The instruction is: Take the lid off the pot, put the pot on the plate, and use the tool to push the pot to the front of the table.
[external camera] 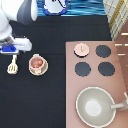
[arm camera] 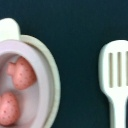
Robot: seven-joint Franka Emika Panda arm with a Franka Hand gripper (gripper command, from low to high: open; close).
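The gripper (external camera: 11,48) is positioned at the exterior view's left edge, above the black table (external camera: 35,100). Whether it is apart or together cannot be determined.

The tool (external camera: 13,65) lies flat on the table just below the gripper toward the exterior view's bottom, with its slotted head pointing toward the bottom and its handle toward the gripper. No contact between gripper and tool is visible. In the wrist view the tool (arm camera: 115,75) shows three slots in its head and lies beside the plate (arm camera: 51,80), close to it but apart.

The pot (external camera: 37,62) sits on the plate (external camera: 38,70), just to the exterior view's right of the tool. The pot is uncovered; the wrist view shows the pot (arm camera: 37,75) holding two reddish, speckled items.

The lid (external camera: 82,48) rests on the stove counter (external camera: 120,75), well apart from the pot, at the position nearest the exterior view's top left of the burners (external camera: 103,51). A large grey sink (external camera: 96,105) occupies the counter's lower part.
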